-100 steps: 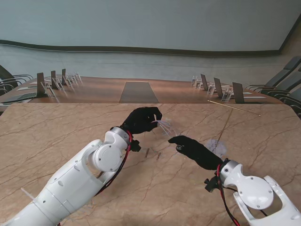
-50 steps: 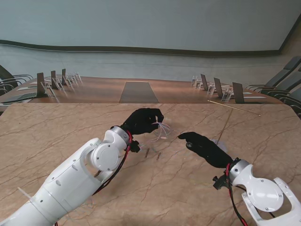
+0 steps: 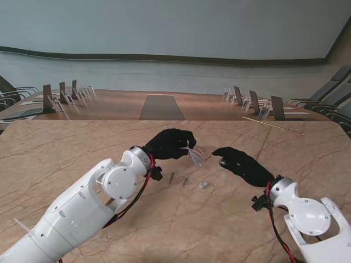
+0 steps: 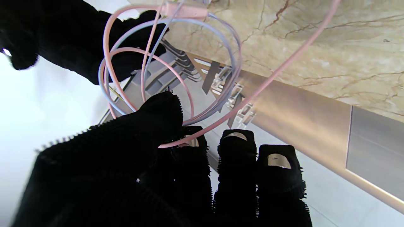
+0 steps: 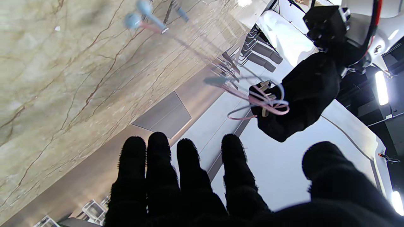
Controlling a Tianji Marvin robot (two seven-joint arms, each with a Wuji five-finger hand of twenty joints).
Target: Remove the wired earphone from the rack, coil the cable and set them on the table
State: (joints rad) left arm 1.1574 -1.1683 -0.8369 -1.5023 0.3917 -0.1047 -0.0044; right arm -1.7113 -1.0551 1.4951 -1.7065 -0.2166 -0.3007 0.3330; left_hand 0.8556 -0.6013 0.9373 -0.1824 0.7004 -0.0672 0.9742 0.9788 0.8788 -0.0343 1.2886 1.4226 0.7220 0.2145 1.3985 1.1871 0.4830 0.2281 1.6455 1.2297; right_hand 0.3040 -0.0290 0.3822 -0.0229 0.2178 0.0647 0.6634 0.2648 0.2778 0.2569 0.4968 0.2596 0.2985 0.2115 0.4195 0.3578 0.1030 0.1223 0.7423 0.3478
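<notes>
Above marble table [image 3: 66, 148], left hand [image 3: 169, 144] pinches coiled cable [image 4: 164, 72].

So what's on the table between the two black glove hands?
In the stand view, only the pink and blue earphone cable hangs in the gap between the black-gloved left hand and black-gloved right hand; the marble table beneath looks bare.

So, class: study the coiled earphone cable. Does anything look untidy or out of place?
Yes. The left hand holds the coil in its fingers, but one pink strand runs loose out of the loops, and the earbuds dangle free over the table.
</notes>
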